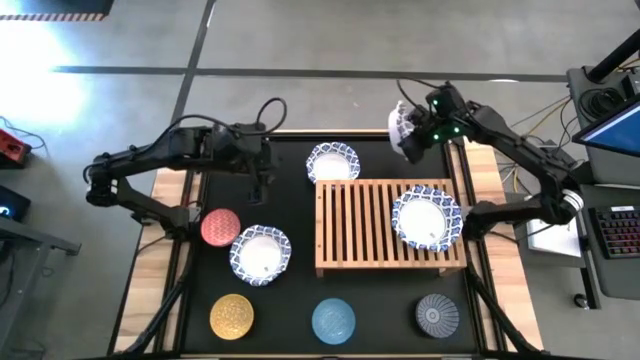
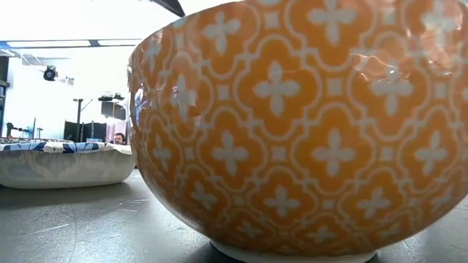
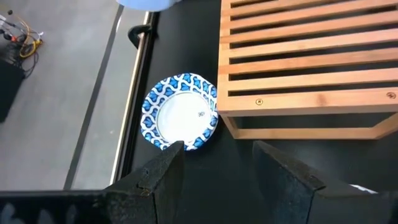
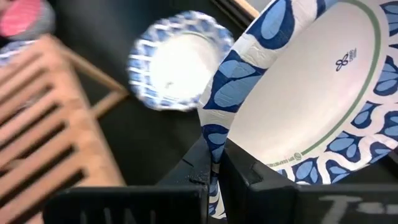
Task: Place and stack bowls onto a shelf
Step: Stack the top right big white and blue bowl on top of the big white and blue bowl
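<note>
Black tabletop; white bowl's (image 4: 311,93) rim between right gripper's (image 4: 217,163) jaws.

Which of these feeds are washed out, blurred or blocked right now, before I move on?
Low view: the yellow bowl fills most of the frame, with glare on its glaze and a blown-out bright room behind. Right wrist view: the shelf and the white bowl on the table are smeared, while the held bowl is sharp. High view: a bright patch at top left. Left wrist view: clear.
</note>
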You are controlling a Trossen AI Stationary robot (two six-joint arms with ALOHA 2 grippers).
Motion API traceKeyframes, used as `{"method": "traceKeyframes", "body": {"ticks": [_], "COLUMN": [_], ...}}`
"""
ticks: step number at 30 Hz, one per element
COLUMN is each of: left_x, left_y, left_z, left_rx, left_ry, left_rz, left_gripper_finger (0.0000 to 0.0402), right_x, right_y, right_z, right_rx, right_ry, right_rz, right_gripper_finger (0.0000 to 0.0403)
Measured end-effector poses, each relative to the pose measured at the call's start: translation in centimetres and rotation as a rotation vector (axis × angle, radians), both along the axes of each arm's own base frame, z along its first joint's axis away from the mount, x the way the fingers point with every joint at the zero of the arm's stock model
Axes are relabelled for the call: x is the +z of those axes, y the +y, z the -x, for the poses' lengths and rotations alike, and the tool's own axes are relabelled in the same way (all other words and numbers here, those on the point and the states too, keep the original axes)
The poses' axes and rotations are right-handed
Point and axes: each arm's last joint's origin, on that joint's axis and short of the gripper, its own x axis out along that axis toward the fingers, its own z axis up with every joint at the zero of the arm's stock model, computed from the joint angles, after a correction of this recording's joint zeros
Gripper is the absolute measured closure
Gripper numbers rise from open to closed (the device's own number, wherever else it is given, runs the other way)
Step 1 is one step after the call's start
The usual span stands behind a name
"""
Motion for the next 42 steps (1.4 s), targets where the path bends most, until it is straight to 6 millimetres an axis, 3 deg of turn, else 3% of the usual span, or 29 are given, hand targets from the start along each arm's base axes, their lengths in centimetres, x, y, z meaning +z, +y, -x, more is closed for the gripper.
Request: {"method": "traceKeyframes", "body": {"ticks": [14, 22, 30, 38, 42], "left_x": [-1.1, -1.2, -1.0, -1.0, -1.0], "left_y": [0.2, 0.2, 0.2, 0.2, 0.2], "left_z": [-1.7, -1.8, -1.8, -1.8, -1.8], "left_rx": [0.004, 0.004, -0.001, -0.001, 0.003], "left_ry": [0.027, 0.031, 0.022, 0.019, 0.016], "left_rz": [0.007, 0.007, 0.001, 0.001, 0.005], "left_gripper_finger": [0.0228, 0.0228, 0.0228, 0.0228, 0.0228], "right_x": [1.1, 2.6, 3.6, 7.2, 7.8], "right_y": [2.9, 4.7, 7.9, 9.9, 10.7], "right_z": [-2.5, -2.1, -2.4, -2.0, -2.0], "right_rx": [0.219, 0.269, 0.367, 0.364, 0.371], "right_ry": [-0.073, -0.139, -0.198, -0.146, -0.056], "right_rz": [0.125, 0.185, 0.177, 0.285, 0.270], "right_gripper_finger": [0.0394, 0.0394, 0.0394, 0.0394, 0.0394]}}
